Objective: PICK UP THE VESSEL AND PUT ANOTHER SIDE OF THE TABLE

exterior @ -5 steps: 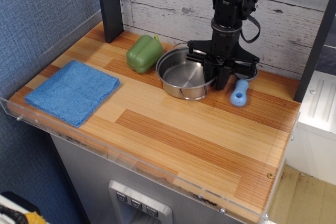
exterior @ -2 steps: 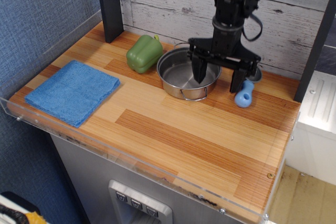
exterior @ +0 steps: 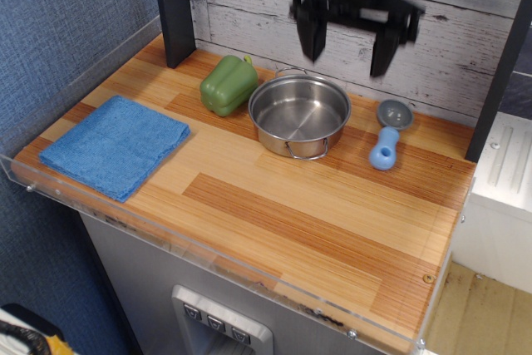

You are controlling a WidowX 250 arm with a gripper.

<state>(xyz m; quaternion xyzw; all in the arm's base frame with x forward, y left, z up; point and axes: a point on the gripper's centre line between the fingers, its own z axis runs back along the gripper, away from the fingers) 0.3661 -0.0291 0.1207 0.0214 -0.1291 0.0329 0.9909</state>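
Note:
The vessel (exterior: 299, 114) is a shiny round steel pot with wire loop handles. It stands upright on the wooden table (exterior: 291, 214) at the back middle, next to a green pepper (exterior: 228, 84). My gripper (exterior: 349, 51) is open and empty. It hangs high above the pot's far rim, well clear of it, with its two dark fingers (exterior: 313, 35) spread wide. The image of the gripper is blurred.
A small grey scoop with a blue handle (exterior: 386, 135) lies right of the pot. A folded blue cloth (exterior: 116, 145) lies at the left front. A dark post (exterior: 173, 6) stands at the back left. A clear acrylic rim (exterior: 208, 259) lines the table's edges.
My gripper was down at the pot's right rim with its fingers close together. It has opened wide and risen well above the pot. The pot has stayed in place.

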